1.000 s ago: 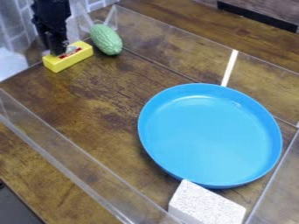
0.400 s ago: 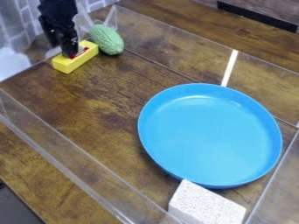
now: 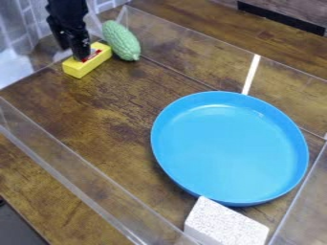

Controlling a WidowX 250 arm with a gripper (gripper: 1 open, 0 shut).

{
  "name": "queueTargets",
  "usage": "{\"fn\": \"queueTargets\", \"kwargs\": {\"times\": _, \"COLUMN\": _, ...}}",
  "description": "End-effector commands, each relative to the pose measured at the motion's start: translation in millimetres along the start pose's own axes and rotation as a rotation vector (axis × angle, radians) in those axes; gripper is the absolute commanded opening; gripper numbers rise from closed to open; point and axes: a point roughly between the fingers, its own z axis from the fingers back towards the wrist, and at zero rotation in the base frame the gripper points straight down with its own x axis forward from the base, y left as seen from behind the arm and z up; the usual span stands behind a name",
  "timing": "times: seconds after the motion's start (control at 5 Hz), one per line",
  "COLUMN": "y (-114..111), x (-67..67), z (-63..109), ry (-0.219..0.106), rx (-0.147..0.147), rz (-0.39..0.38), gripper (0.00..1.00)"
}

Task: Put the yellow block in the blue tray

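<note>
Compared with a second ago, both the gripper and the yellow block sit farther toward the back of the table and a little right, the block having slid along with the fingers and swung round closer to the green bumpy object; that object has also shifted a little right.

Nearest the camera, a white speckled foam block rests at the table's front edge, just beside the rim of the blue tray. That tray lies empty on the dark wooden tabletop, well apart from the block.

Far back at the left, the yellow block lies flat on the wood, its reddish mark up. The dark gripper points almost straight down with its fingertips at the block's rear end; the jaws read as spread wide, and no grip on the block is visible.

So the step in hand is judged to be the grasp itself, not yet made. Next the jaws must straddle the bar squarely and close before any lift, then carry it across to the tray; a further nudge could push it against the green object
</note>
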Motion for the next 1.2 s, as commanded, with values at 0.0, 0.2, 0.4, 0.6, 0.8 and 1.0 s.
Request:
{"fn": "queueTargets", "kwargs": {"times": 0.0, "y": 0.7, "x": -18.3, "z": -35.5, "ry": 0.054, "rx": -0.051, "rz": 0.004, "gripper": 1.0}}
{"fn": "queueTargets", "kwargs": {"times": 0.2, "y": 3.3, "x": -19.3, "z": -38.3, "ry": 0.057, "rx": -0.059, "rz": 0.006, "gripper": 0.0}}
{"fn": "queueTargets", "kwargs": {"times": 0.4, "y": 7.4, "x": -22.2, "z": -41.9, "ry": 0.066, "rx": -0.061, "rz": 0.008, "gripper": 0.0}}
{"fn": "queueTargets", "kwargs": {"times": 0.6, "y": 12.8, "x": -27.2, "z": -43.2, "ry": 0.081, "rx": -0.063, "rz": 0.014, "gripper": 0.0}}
{"fn": "queueTargets", "kwargs": {"times": 0.8, "y": 16.7, "x": -31.6, "z": -44.5, "ry": 0.099, "rx": -0.061, "rz": 0.021, "gripper": 0.0}}
{"fn": "queueTargets", "kwargs": {"times": 1.0, "y": 18.2, "x": -35.3, "z": -44.9, "ry": 0.116, "rx": -0.061, "rz": 0.029, "gripper": 0.0}}
